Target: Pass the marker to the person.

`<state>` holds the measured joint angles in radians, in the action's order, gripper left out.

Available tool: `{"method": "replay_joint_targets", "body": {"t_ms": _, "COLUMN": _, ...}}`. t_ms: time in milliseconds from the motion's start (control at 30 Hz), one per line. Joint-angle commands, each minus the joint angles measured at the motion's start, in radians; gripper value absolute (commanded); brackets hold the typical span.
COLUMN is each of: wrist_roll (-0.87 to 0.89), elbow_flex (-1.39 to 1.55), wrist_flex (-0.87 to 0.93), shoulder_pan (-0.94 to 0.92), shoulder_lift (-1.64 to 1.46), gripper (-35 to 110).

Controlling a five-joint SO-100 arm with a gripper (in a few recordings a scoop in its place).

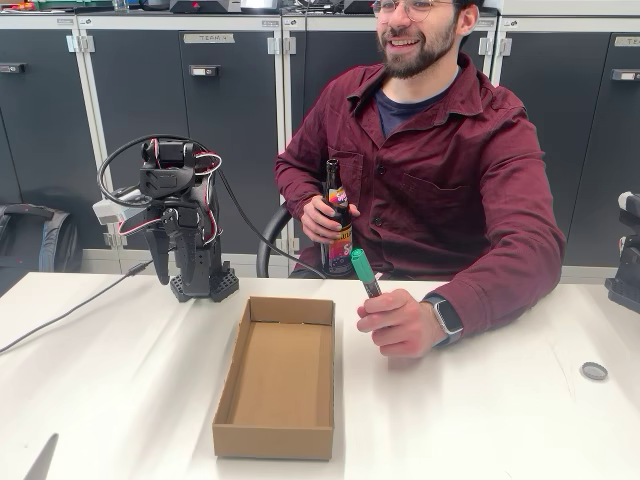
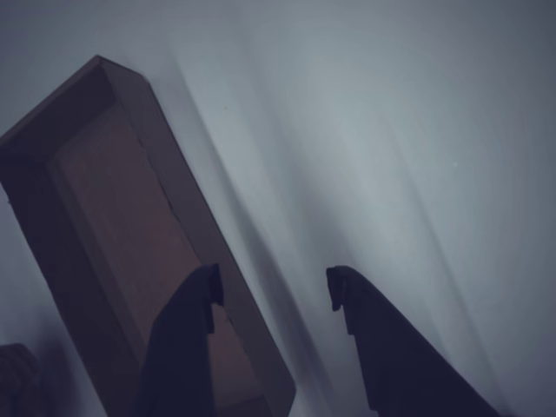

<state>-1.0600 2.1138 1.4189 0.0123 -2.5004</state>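
Fixed view, person's hand (image 1: 400, 322) gripping green-capped marker (image 1: 364, 272), shallow cardboard box (image 1: 278, 380).

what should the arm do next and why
Probably nothing more than stay folded back: the marker is already in the person's hand, and the gripper is open with nothing between its fingers, above the table beside the box.
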Motion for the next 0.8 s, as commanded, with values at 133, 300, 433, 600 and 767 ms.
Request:
{"method": "replay_joint_targets", "body": {"t_ms": 133, "wrist_roll": 0.005, "elbow_flex": -0.057, "wrist_flex": -0.008, "shoulder_pan": -0.009, "shoulder_lift": -0.018, "gripper": 27}}
{"method": "replay_joint_targets", "body": {"t_ms": 300, "wrist_roll": 0.002, "elbow_flex": -0.035, "wrist_flex": -0.026, "shoulder_pan": 0.002, "shoulder_lift": -0.032, "gripper": 28}}
{"method": "replay_joint_targets", "body": {"t_ms": 433, "wrist_roll": 0.003, "elbow_flex": -0.012, "wrist_flex": -0.026, "shoulder_pan": 0.021, "shoulder_lift": -0.043, "gripper": 28}}
{"method": "replay_joint_targets", "body": {"t_ms": 600, "wrist_roll": 0.006, "elbow_flex": 0.000, "wrist_flex": -0.031, "shoulder_pan": 0.026, "shoulder_lift": -0.067, "gripper": 28}}
{"method": "replay_joint_targets", "body": {"t_ms": 767, "wrist_roll": 0.005, "elbow_flex": -0.002, "wrist_flex": -0.031, "shoulder_pan": 0.023, "shoulder_lift": -0.067, "gripper": 28}}
